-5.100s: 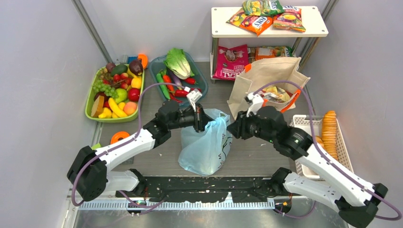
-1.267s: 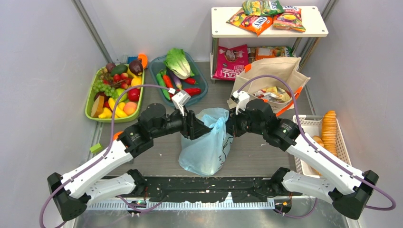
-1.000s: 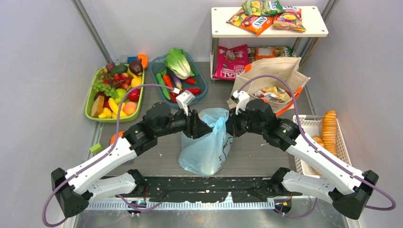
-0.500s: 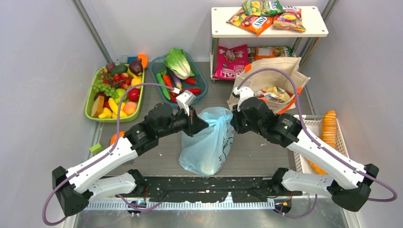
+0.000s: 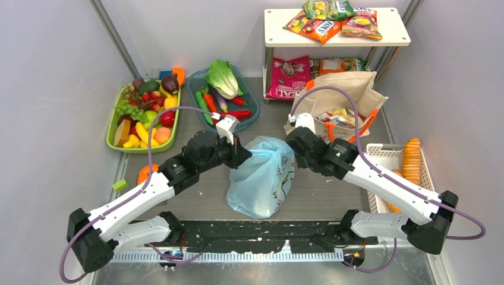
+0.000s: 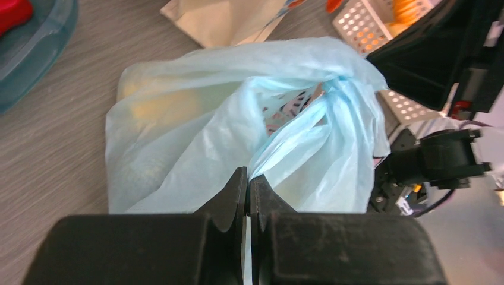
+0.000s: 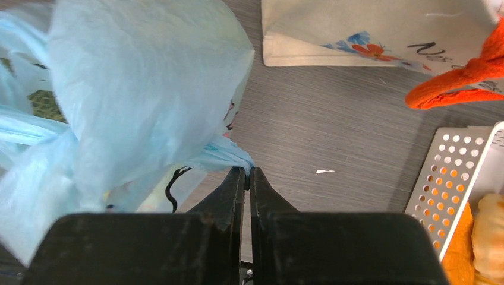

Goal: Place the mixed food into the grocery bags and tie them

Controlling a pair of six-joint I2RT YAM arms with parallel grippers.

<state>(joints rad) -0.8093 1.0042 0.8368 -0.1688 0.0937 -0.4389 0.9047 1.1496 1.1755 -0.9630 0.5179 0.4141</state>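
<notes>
The light-blue plastic bag point(image 5: 261, 175) stands mid-table, full and bulging. My left gripper point(image 5: 241, 155) is shut on one twisted handle of the bag point(image 6: 279, 157) at its upper left. My right gripper point(image 5: 295, 155) is shut on the other handle point(image 7: 229, 155) at its upper right. The beige canvas tote point(image 5: 333, 95) with orange handles stands open behind the right arm, with packets inside point(image 5: 339, 117). Snack packets point(image 5: 321, 27) lie on the white shelf. The pale-green cabbage point(image 5: 223, 77) lies in the teal tray.
A green tray of toy fruit point(image 5: 145, 116) sits back left, a teal tray of vegetables point(image 5: 252, 101) beside it. The white shelf point(image 5: 336, 38) stands at the back. A white mesh basket point(image 5: 380, 157) with bread is at the right.
Both grippers keep hold of the bag handles. The right gripper has swung back and right, the left one left and back; the bag top is drawn wider and the bag leans right.
</notes>
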